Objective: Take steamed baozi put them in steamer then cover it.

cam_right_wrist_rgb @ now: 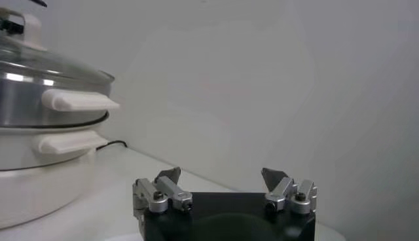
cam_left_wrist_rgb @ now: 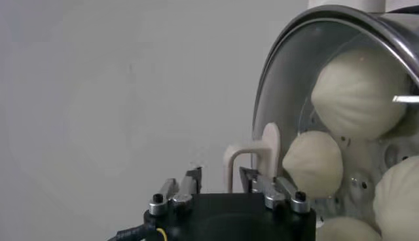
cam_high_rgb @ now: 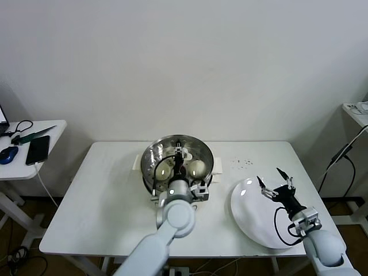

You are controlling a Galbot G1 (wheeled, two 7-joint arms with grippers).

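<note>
Left gripper (cam_left_wrist_rgb: 221,180), jaws parted around the handle (cam_left_wrist_rgb: 247,164) of the cover (cam_left_wrist_rgb: 308,78) resting on the steamer (cam_high_rgb: 150,167) over the baozi (cam_left_wrist_rgb: 357,88), seems to be releasing; next, lift clear; right gripper (cam_high_rgb: 277,183) idles open above the plate (cam_high_rgb: 247,213).

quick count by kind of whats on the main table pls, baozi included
baozi, under the glass lid: 4
steamer: 1
glass lid: 1
white plate: 1
total: 7
</note>
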